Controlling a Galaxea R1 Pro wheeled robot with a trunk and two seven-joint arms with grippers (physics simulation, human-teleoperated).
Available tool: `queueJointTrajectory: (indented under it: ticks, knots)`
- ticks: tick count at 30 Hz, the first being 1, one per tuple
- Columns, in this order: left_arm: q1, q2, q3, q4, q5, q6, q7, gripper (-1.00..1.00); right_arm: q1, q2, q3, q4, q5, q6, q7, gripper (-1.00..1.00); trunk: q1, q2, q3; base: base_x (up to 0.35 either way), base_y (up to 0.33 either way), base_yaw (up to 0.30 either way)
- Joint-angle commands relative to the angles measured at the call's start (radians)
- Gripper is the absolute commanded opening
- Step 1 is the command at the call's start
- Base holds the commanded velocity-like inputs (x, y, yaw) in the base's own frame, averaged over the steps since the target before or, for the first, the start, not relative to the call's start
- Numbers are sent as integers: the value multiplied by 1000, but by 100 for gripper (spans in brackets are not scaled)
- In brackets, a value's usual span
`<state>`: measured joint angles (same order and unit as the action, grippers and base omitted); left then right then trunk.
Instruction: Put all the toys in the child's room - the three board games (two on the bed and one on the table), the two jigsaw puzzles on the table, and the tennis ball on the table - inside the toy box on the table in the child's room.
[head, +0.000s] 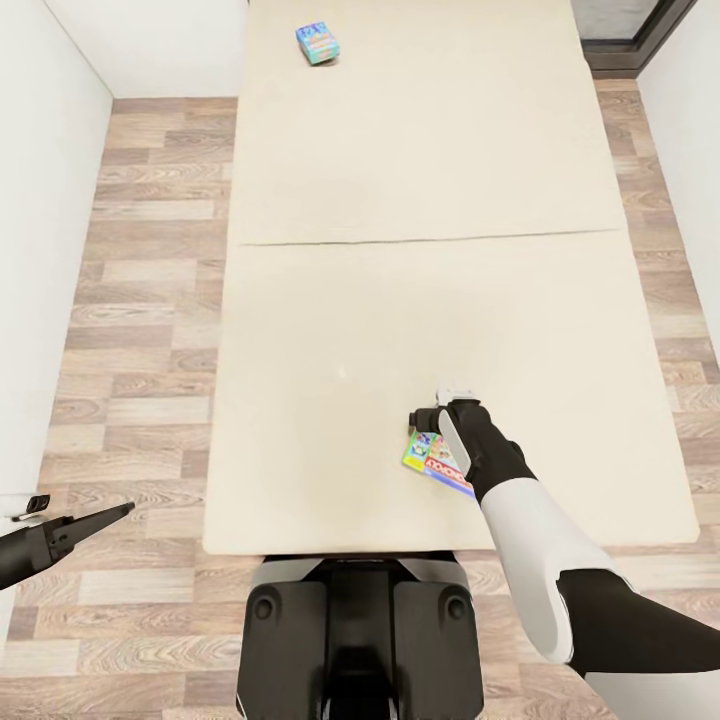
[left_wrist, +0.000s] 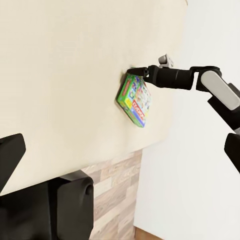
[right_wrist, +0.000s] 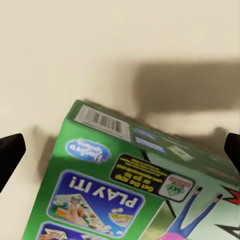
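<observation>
A board game (head: 436, 456) with a green edge and a busy cover lies near the front edge of the cream bed (head: 330, 330). My right gripper (head: 424, 418) hovers at the box's far end, open, its fingertips (right_wrist: 10, 151) wide apart with the green box (right_wrist: 125, 190) beyond them. The left wrist view shows the same gripper (left_wrist: 135, 72) at the edge of the box (left_wrist: 135, 100). A second, blue board game (head: 318, 43) lies at the bed's far end. My left gripper (head: 122, 511) is open and holds nothing, high over the floor left of the bed.
Wooden floor (head: 150, 330) runs along both sides of the bed. A white wall (head: 40, 250) stands close on the left. My dark base (head: 360, 630) is against the bed's front edge. A dark-framed doorway (head: 640, 40) is at the far right.
</observation>
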<state>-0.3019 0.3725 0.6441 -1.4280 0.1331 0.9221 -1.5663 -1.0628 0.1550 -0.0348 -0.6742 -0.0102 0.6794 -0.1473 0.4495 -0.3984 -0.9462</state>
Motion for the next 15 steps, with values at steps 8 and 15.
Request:
queueJointTrajectory:
  ticks: [8, 15]
  knots:
    - [0, 0, 0, 0, -1, 11, -5, 100, 0, 0, -4, 0, -2, 3, -4, 100, 1, -2, -14, -4, 0, 0]
    - [0, 0, 0, 0, -1, 11, -5, 100, 0, 0, -4, 1, -2, 3, -3, 100, 1, -2, -21, -200, 0, 0]
